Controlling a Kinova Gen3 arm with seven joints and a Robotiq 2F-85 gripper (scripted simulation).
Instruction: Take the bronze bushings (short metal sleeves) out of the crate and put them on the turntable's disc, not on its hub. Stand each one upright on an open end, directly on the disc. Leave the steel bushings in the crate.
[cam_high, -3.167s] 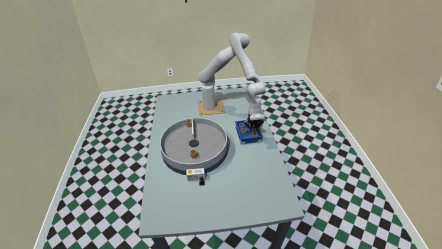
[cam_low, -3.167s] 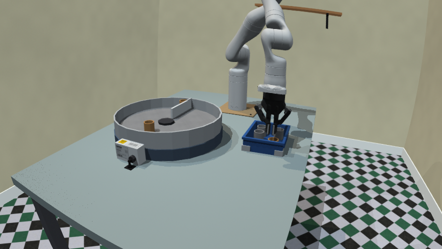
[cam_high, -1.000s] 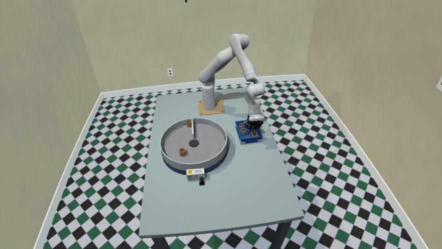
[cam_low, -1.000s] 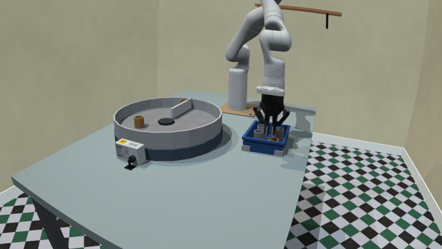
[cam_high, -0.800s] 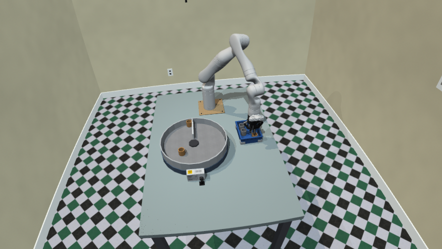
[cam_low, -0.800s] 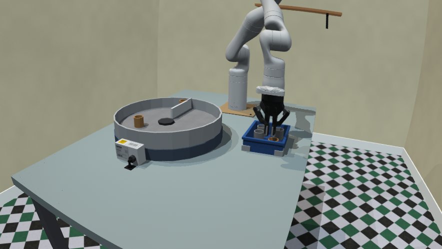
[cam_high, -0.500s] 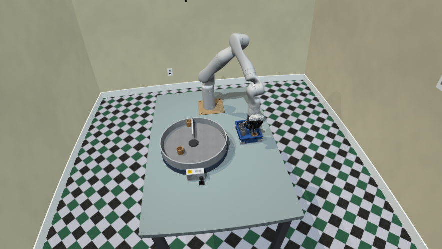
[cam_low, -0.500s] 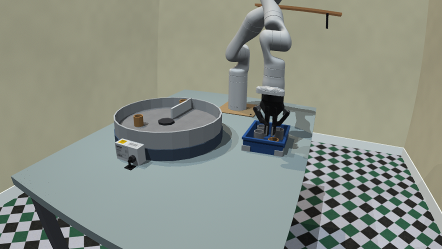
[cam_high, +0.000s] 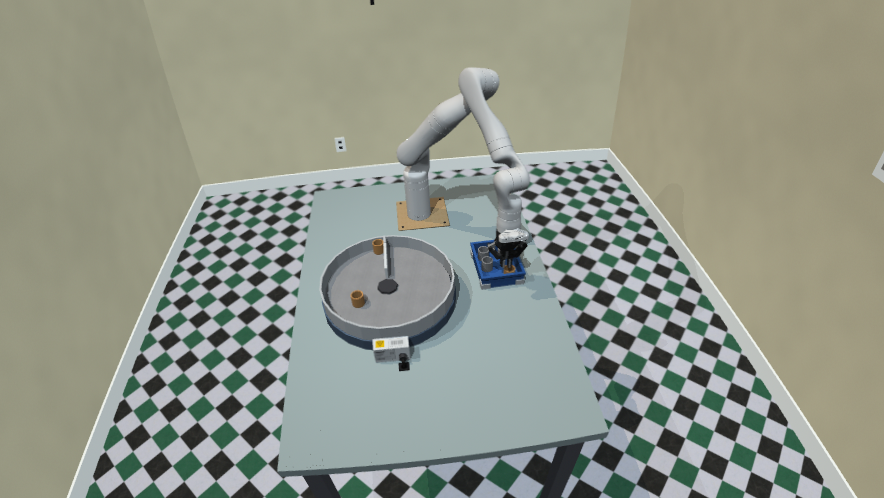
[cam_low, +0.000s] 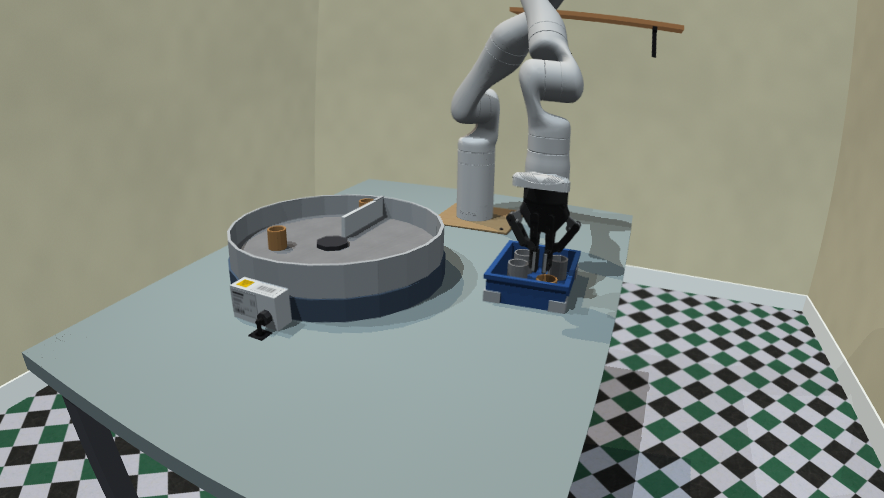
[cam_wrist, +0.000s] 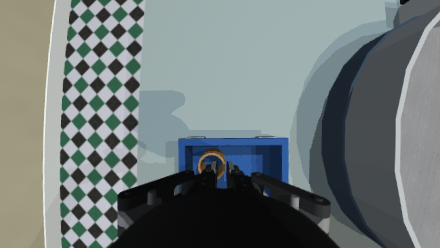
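Two bronze bushings stand upright on the turntable's disc (cam_high: 420, 290) (cam_low: 395, 238): one bushing (cam_high: 357, 299) (cam_low: 277, 238) left of the hub (cam_high: 387, 286) (cam_low: 332, 243), the other (cam_high: 377, 247) (cam_low: 364, 202) at the back beside the divider. One bronze bushing (cam_high: 508, 269) (cam_low: 546, 280) (cam_wrist: 212, 151) is upright in the blue crate (cam_high: 504, 281) (cam_low: 525, 295) (cam_wrist: 284, 165). Steel bushings (cam_high: 487, 264) (cam_low: 517, 268) stand behind and beside it. My gripper (cam_high: 507, 262) (cam_low: 540, 268) (cam_wrist: 222, 168) points down into the crate, narrowly open and empty. In the wrist view its fingertips appear either side of the bronze bushing's right wall; contact is unclear.
The turntable's raised grey wall (cam_high: 455, 287) (cam_low: 334, 281) (cam_wrist: 372, 130) stands left of the crate in the top and exterior views. A light divider (cam_high: 386, 256) (cam_low: 363, 216) stands on the disc. A white box (cam_high: 390, 350) (cam_low: 259, 300) sits at the turntable's front.
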